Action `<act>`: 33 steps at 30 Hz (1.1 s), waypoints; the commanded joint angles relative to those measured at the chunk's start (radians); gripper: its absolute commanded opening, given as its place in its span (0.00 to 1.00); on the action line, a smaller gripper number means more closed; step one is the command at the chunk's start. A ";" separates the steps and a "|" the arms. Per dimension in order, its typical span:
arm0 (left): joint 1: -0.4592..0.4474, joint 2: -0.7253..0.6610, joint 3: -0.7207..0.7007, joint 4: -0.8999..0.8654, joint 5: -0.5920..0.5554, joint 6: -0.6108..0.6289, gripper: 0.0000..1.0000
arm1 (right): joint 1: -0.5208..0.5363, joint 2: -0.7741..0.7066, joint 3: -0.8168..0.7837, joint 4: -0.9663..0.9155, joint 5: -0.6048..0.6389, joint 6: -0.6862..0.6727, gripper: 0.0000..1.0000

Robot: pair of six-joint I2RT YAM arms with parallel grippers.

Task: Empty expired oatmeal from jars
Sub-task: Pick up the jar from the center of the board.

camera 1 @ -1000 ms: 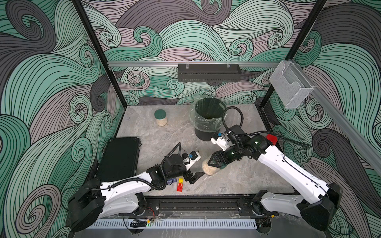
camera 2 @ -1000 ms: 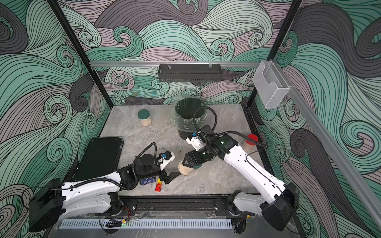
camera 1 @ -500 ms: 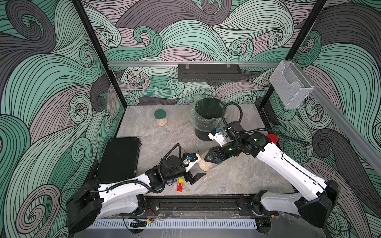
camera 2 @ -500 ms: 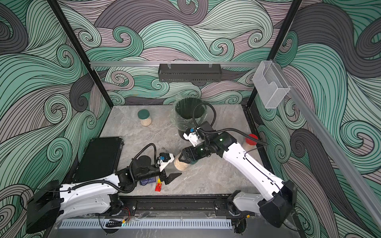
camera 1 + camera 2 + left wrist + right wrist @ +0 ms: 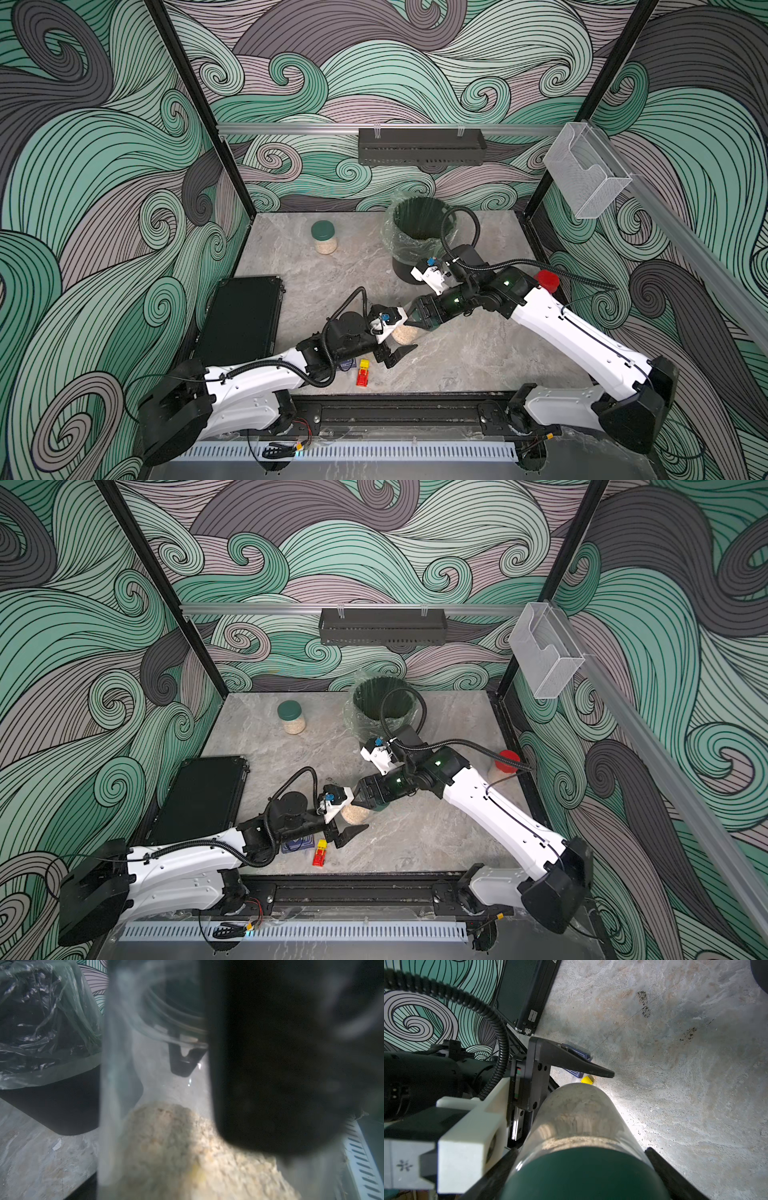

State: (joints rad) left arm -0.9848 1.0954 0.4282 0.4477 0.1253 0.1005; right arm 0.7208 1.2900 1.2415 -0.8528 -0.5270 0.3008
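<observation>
Much of the task is judged undone. From left: a black case (image 5: 239,316); a green-lidded jar (image 5: 324,237) at the back; the left gripper (image 5: 354,813), jaws spread wide around the base of a tilted jar (image 5: 405,332), where oatmeal (image 5: 187,1147) is heaped. Its long axis runs toward the right gripper (image 5: 419,321), by which its lid (image 5: 583,1178) is clamped. A lined bin (image 5: 400,269) is set behind; a red-lidded jar (image 5: 505,762) far right.
</observation>
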 commanded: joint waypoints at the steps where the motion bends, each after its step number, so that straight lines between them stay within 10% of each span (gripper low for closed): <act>1: -0.007 -0.019 0.037 0.060 -0.018 0.025 0.99 | 0.008 -0.015 0.006 0.079 -0.063 0.028 0.54; 22: -0.006 -0.032 0.042 0.067 0.042 0.070 0.82 | 0.008 0.008 0.010 0.075 -0.135 0.007 0.56; 29: -0.007 -0.037 0.084 -0.012 0.027 0.108 0.56 | 0.000 -0.013 0.017 0.021 -0.075 0.000 0.96; 33: -0.006 -0.050 0.076 -0.001 0.016 0.114 0.55 | -0.024 -0.027 0.034 -0.065 -0.046 -0.002 0.99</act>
State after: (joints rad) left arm -0.9852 1.0733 0.4576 0.4309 0.1505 0.1932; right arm 0.7120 1.2995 1.2316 -0.8566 -0.5831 0.3080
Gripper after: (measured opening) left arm 0.859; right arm 0.990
